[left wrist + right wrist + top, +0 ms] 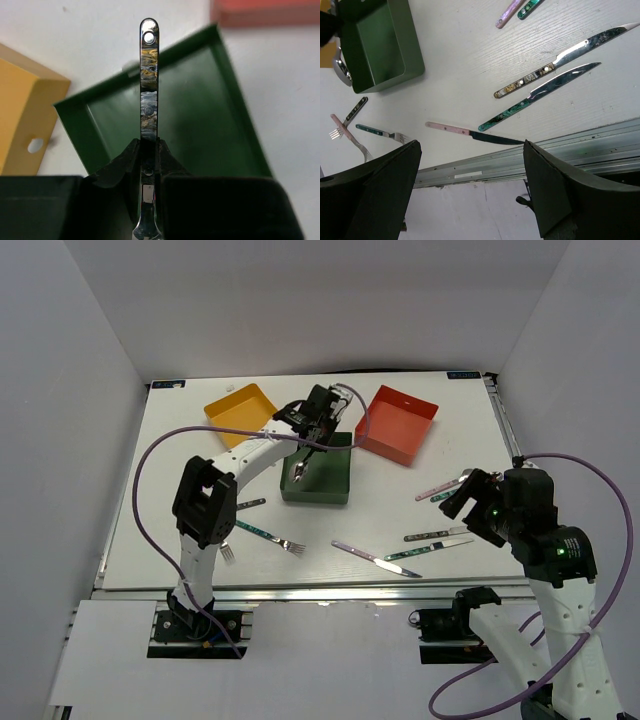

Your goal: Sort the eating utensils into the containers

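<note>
While left fingers (148, 146) clamp spoon (149, 75), right fingers (471, 155) gape empty; eight utensils (530, 80), three trays (395, 425).

We see a white tabletop (390, 510) carrying three trays at its far side: a yellow tray (240, 408) at left, a dark green tray (330, 480) in the middle and a red-orange tray (400, 425) at right. Near the left front lie a teal-handled fork (265, 533), a pink-handled fork (228, 552) and a dark-handled piece (250, 503). To the right we count a pink-handled knife (355, 552), a teal-handled knife (415, 553), a brown-handled knife (438, 534), and just beyond them a pink handle (436, 487) beside a teal handle (445, 494).
</note>
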Controlling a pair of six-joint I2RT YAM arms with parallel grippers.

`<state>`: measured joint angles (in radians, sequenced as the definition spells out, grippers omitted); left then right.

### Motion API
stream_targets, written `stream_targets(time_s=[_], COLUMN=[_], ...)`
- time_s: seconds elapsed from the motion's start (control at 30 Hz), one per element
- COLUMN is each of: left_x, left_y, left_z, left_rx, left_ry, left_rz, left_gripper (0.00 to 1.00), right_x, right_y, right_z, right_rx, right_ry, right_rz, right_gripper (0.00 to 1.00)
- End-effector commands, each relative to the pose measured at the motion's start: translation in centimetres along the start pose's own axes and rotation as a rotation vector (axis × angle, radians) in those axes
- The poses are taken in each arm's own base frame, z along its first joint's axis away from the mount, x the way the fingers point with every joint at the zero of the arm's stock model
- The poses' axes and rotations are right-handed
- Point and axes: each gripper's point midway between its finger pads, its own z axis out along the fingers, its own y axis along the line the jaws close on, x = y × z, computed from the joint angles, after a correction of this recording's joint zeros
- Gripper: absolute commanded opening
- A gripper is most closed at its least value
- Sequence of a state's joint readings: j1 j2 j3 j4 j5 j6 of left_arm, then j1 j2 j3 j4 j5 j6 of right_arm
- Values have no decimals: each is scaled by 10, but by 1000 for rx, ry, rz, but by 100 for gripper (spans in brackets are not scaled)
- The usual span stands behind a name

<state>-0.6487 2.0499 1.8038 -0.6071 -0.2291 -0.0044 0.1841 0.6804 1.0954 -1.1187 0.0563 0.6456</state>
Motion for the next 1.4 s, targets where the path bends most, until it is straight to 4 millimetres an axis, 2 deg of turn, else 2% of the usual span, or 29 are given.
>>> stream_targets(time_s=[0.0, 0.03, 0.17, 0.4, 0.53, 0.67, 0.7, 0.83, 0.9, 0.93, 0.97, 1.03, 1.07, 1.13, 1.17, 1.2, 1.23, 1.27, 1.3, 1.33, 1.37], left_x=[-24, -13, 4, -2, -1, 3, 6, -1, -11, -11, -19, -27, -37, -43, -39, -35, -30, -14, -6, 0, 19], left_y=[8, 6, 6, -10, -15, -17, -20, -21, -20, -20, -19, -18, -12, -9, 5, 12, 19, 30, 35, 38, 42], left_z=[-26, -20, -3, 3, 4, 3, 2, -12, -24, -29, -38, -50, -65, -82, -86, -103, -108, -111, -126, -132, -134], left_rx=[49, 59, 54, 130, 160, 168, 187, 206, 209, 210, 205, 203, 178, 140, 57, 22, -15, -89, -104, -116, -150], left_ry=[-106, -85, -52, -59, -57, -38, -31, -62, -95, -100, -126, -148, -183, -197, -198, -193, -186, -162, -153, -148, -111], left_rz=[75, 97, 117, 90, 88, 85, 83, 58, 32, 23, 4, -80, -113, -237, -289, -377, -419, -448, -492, -504, -503], left_gripper=[0, 0, 0, 1, 11, 35, 38, 54, 62, 77, 98, 98, 98, 98, 98, 98, 98, 98, 98, 98, 98], right_x=[-1, -2, -3, -6, -7, -8, -9, -12, -14, -15, -20, -16, -19, -20, -22, -30, -32, -36, -43, -41, -41], right_y=[-1, -2, 1, 1, 2, 3, 4, 5, 5, 4, 3, -10, -22, -33, -45, -44, -48, -55, -55, -59, -62], right_z=[2, 2, 3, 6, 8, 12, 13, 22, 31, 35, 44, 62, 76, 92, 103, 110, 117, 127, 135, 147, 153], right_rx=[-1, 2, -1, 10, 7, 10, 7, 7, 14, 18, 38, 114, 197, 282, 368, 378, 401, 453, 456, 487, 511], right_ry=[-9, -9, -1, -1, -4, -3, -3, -8, -9, -11, -23, -7, -6, -3, -6, -39, -52, -67, -92, -68, -66], right_rz=[-23, -22, -23, -33, -26, -29, -29, -33, -31, -30, -30, 0, 9, 53, 64, 80, 89, 85, 90, 84, 86], right_gripper=[87, 87, 87, 87, 87, 87, 87, 87, 87, 87, 87, 88, 89, 89, 89, 88, 86, 81, 77, 71, 59])
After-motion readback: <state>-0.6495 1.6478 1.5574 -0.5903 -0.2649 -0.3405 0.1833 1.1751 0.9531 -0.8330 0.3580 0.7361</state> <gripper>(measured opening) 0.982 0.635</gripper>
